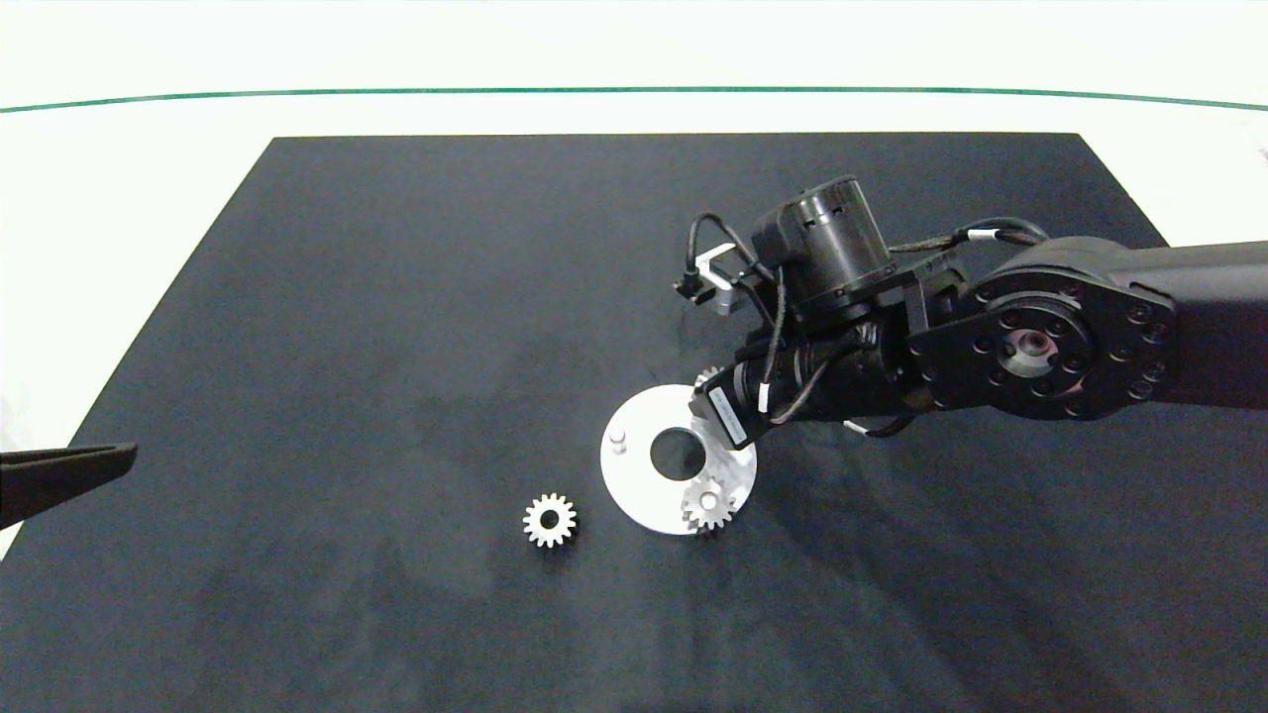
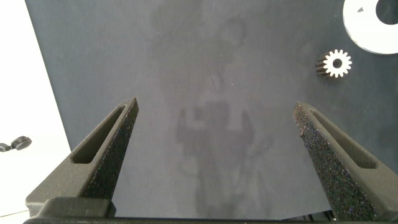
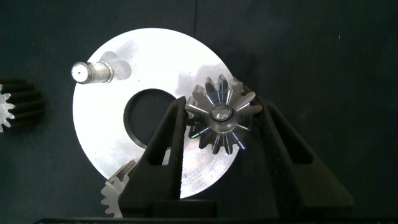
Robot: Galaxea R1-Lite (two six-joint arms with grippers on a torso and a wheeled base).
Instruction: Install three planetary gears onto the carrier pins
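While one planetary gear [image 3: 221,118] sat on a carrier pin of the white disc [image 3: 102,143], the right gripper [image 3: 222,134] straddled it, one grey finger [image 3: 163,146] pressed to its teeth on either side, pinching it. The pin's tip showed through the gear's bore. A second gear [image 1: 708,503] was already seated on the disc's near edge, and one pin [image 3: 89,71] stood bare. The third gear [image 1: 549,519] lay flat on the dark mat [image 1: 396,297], just beside the disc and apart from it. These gears looked like small, rigid metal parts, probably light but slick, so a hold across opposite teeth seemed the safest grip, with the bore kept level over its pin. No containers were present; the disc was the only thing holding other parts. The left gripper [image 2: 217,134] hung over bare mat at the left edge, well apart from the disc, fingers spread wide and carrying nothing.
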